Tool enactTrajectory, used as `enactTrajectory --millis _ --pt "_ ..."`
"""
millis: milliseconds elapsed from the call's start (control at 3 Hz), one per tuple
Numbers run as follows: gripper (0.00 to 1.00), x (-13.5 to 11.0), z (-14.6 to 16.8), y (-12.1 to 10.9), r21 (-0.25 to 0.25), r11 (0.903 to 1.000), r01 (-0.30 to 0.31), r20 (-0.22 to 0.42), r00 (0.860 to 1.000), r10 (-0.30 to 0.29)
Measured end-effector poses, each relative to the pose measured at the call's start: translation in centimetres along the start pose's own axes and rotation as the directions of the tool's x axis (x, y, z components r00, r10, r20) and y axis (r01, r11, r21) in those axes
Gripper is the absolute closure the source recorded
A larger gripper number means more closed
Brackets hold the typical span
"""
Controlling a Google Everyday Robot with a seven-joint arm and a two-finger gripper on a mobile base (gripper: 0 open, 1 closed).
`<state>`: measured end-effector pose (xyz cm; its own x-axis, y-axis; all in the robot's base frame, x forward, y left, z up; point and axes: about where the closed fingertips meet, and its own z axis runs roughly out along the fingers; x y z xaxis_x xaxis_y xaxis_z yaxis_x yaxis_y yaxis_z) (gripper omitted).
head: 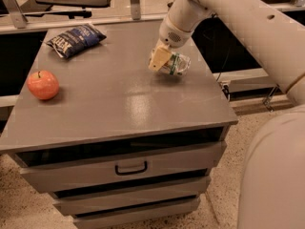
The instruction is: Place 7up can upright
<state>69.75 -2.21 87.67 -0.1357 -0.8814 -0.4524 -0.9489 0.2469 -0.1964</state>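
Camera view showed the end effector [163, 62] low over the far right part of the grey surface [133, 109], its tan fingers [159, 57] clamped on the 7up can [179, 64]. The can was tilted onto its side, jutting out to the right of the fingers. Whether it touched the surface could not be told. An apple [43, 85] and a chip bag [75, 39] sat well apart on the left.

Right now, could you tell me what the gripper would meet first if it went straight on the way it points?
The gripper, holding the whitish-green 7up can, points down at the table: probably the grey tabletop just below, the can touching first.
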Motion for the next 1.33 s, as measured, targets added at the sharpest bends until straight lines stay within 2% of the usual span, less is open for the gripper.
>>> enactTrajectory --millis 333,667,1000,1333 --pt "1.0 -1.5 -3.0 -0.4 0.004 0.9996 0.028 0.188 0.982 -0.029" --pt "1.0 -2.5 -6.4 -1.2 0.014 0.9984 0.056 0.427 0.902 -0.056" --pt "1.0 -3.2 -8.7 -1.3 -0.003 0.9972 0.075 0.652 0.756 -0.055" --pt "1.0 -3.3 -9.5 -1.0 -0.04 0.9959 0.082 0.791 0.611 -0.019"
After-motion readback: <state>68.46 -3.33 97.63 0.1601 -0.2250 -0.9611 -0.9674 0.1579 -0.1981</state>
